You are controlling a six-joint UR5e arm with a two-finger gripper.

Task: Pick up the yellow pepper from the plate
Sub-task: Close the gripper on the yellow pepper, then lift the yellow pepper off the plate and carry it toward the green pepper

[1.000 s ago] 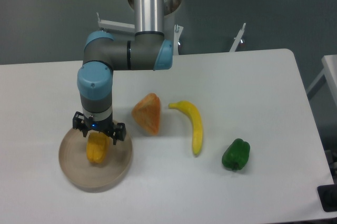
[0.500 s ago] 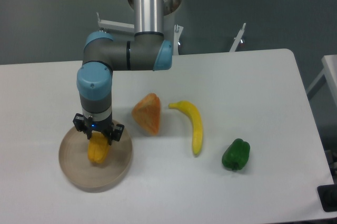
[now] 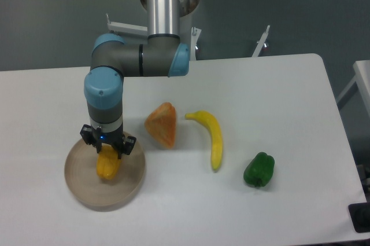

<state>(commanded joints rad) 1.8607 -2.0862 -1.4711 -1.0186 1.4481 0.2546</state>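
The arm reaches straight down over the plate (image 3: 78, 185) at the near left, gripper (image 3: 108, 148) pinching the top of the yellow pepper (image 3: 107, 165), which sits in the dish. Barely any change from half a second ago, maybe slightly tighter. White table (image 3: 260, 90), grey floor behind.
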